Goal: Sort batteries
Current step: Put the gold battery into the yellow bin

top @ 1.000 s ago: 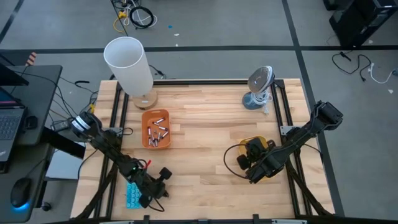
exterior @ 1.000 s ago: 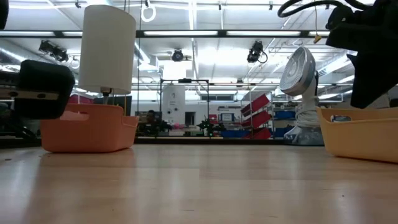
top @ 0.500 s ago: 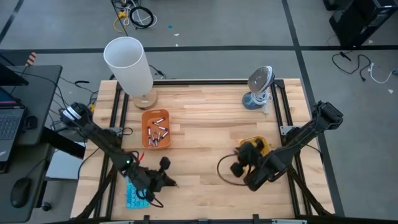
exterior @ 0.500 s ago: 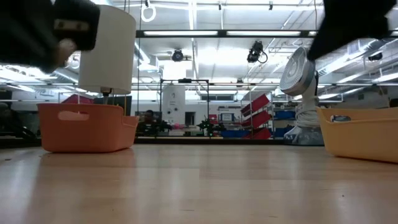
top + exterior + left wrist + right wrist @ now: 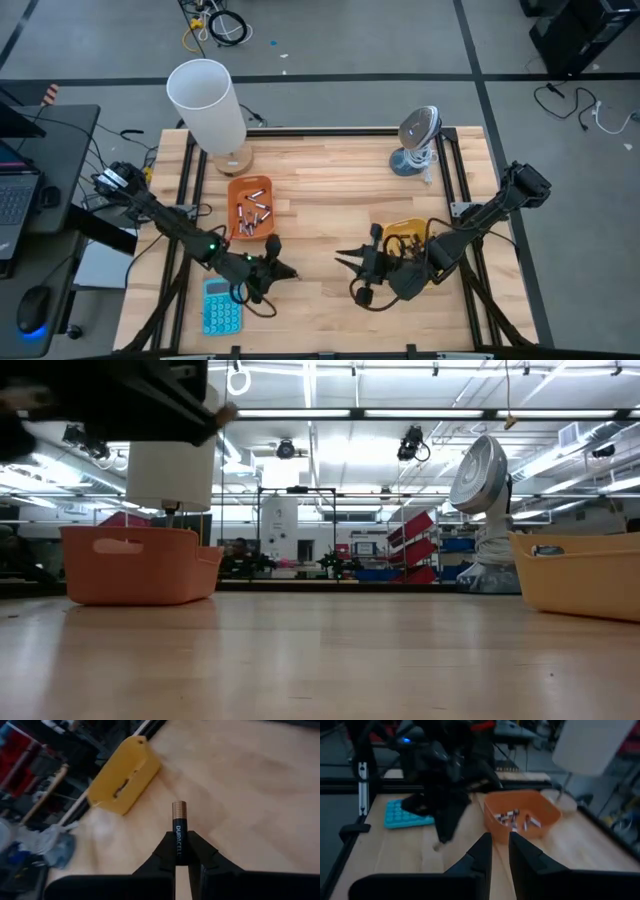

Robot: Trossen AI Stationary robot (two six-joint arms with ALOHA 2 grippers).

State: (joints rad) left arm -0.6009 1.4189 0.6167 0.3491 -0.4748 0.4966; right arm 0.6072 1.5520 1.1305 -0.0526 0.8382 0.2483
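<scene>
My left gripper (image 5: 283, 270) hangs above the table's near middle, pointing toward the right edge, and is shut on a black battery (image 5: 179, 817) with a copper end. My right gripper (image 5: 342, 257) faces it from the right, just left of the yellow tray (image 5: 412, 232). Its fingers (image 5: 482, 851) stand slightly apart with nothing between them. Several batteries (image 5: 252, 212) lie in the orange tray (image 5: 236, 188). In the right wrist view, the left gripper (image 5: 445, 820) hangs in front of the orange tray (image 5: 540, 805). My left gripper pinches the battery's black body (image 5: 179, 834) between its two fingertips (image 5: 199, 851). The battery lies along the fingers, and its copper end (image 5: 179, 808) sticks out past them. The fingers slant slightly down toward the table's right. The battery is lifted clear of the table.
A blue calculator (image 5: 221, 306) lies at the near left edge. A white lamp (image 5: 206, 102) stands at the far left and a small fan (image 5: 415, 142) at the far right. Bare wood lies between the two trays (image 5: 330, 650).
My left gripper has risen from beside the blue calculator and gone toward the table's middle, turning to point right. My right gripper has lifted from over the yellow tray, swung left toward the middle, and tipped from pointing down to nearly level.
</scene>
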